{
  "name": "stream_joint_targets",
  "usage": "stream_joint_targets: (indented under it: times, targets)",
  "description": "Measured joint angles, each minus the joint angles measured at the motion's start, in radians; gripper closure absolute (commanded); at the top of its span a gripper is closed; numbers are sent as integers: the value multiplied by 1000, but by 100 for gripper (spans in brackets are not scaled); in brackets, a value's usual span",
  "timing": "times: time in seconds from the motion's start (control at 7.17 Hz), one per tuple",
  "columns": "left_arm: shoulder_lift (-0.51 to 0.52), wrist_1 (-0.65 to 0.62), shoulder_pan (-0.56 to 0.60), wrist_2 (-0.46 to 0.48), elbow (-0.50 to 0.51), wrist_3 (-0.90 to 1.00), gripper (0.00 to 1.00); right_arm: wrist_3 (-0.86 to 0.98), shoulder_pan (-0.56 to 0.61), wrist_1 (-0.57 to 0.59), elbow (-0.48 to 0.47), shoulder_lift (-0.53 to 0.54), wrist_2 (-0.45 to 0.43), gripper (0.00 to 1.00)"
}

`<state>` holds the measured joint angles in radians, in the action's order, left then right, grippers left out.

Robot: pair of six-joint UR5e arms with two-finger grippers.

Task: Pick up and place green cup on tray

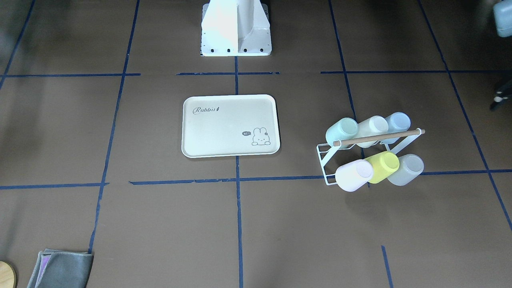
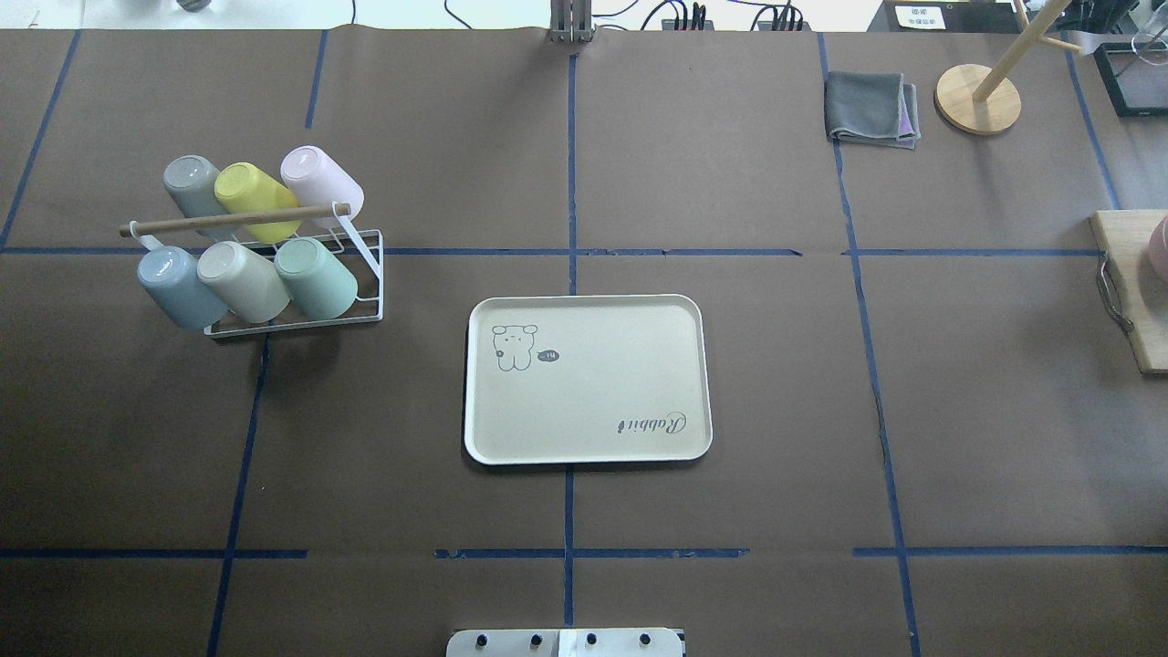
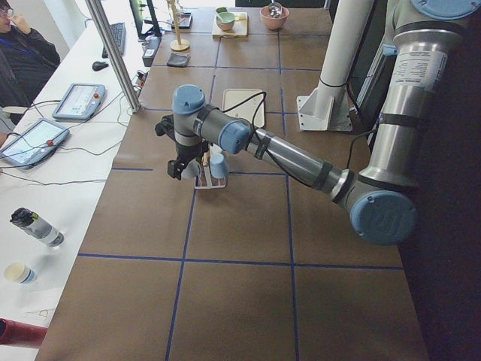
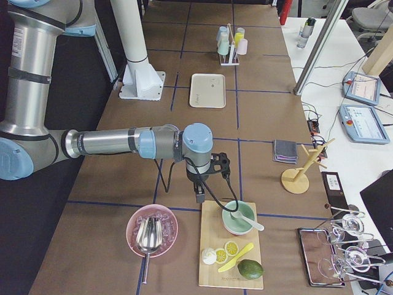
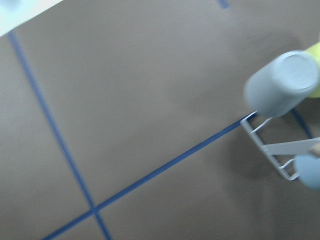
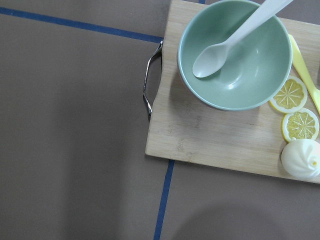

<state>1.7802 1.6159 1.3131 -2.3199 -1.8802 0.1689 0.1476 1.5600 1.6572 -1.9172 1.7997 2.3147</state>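
The green cup [image 2: 315, 278] lies tilted, mouth down, on a white wire rack [image 2: 370, 274] with a wooden bar, at the front row's end nearest the tray; it also shows in the front view [image 1: 342, 131]. The cream tray [image 2: 593, 392] with the "Rabbit" script lies empty at the table's middle [image 1: 224, 132]. My left gripper [image 3: 180, 167] hovers beside the rack's outer end; it is open. My right gripper [image 4: 199, 195] hangs over the table next to a cutting board; it is open too. Neither wrist view shows fingers.
The rack also holds yellow-green [image 2: 251, 196], pink [image 2: 319, 182], grey [image 2: 190, 182], cream [image 2: 242, 281] and pale blue [image 2: 173, 287] cups. A grey cloth [image 2: 871, 109], a wooden stand [image 2: 978, 99], a cutting board [image 6: 210, 130] with a green bowl [image 6: 235, 60], and the robot base [image 1: 236, 28] are around.
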Motion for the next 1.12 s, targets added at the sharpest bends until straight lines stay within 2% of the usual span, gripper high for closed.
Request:
stream_joint_targets:
  times: [0.28,0.56,0.98,1.12]
  targets:
    - [99,-1,-103,72,-29,0,0,-1,0,0,-13,4,2,0]
    - [149,-49,-263,226,-86,4,0,-2,1,0,-16,5,3,0]
    - [356,-329,-370,342,-101,11,0,-1,1,0,-16,8,5,0]
    - [396,-374,-398,409,-104,39,0,0,0,0,-15,10,5,0]
